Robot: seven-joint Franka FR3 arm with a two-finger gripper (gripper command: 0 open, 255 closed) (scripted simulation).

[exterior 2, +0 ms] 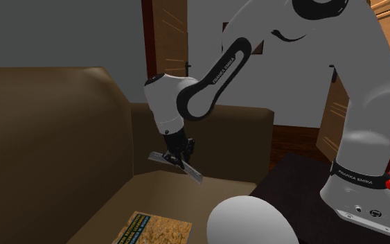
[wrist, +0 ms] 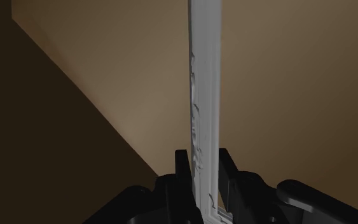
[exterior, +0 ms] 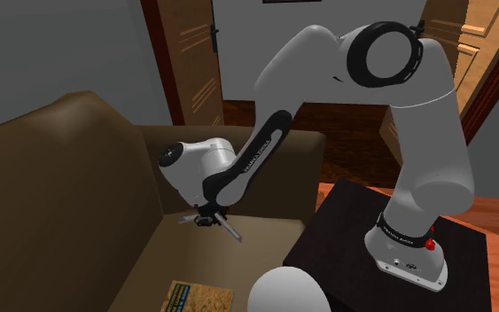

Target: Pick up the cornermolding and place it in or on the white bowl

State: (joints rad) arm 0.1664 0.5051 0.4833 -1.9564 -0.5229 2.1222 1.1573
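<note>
My claw is closed on the molding. Both fingers press its grey sides, one on each face, near its middle.

Position of the molding:
- It sits between my fingers, over the sofa seat.
- In the second exterior view it slants, lower toward that view's right.
- I cannot tell whether its low end touches the seat.

Position of the bowl:
- It is white and rounded, at the shoulder view's bottom edge.
- It stands well apart from the molding, nearer the camera.
- It lies between a flat yellow pad on the seat and my dark stand.
</note>
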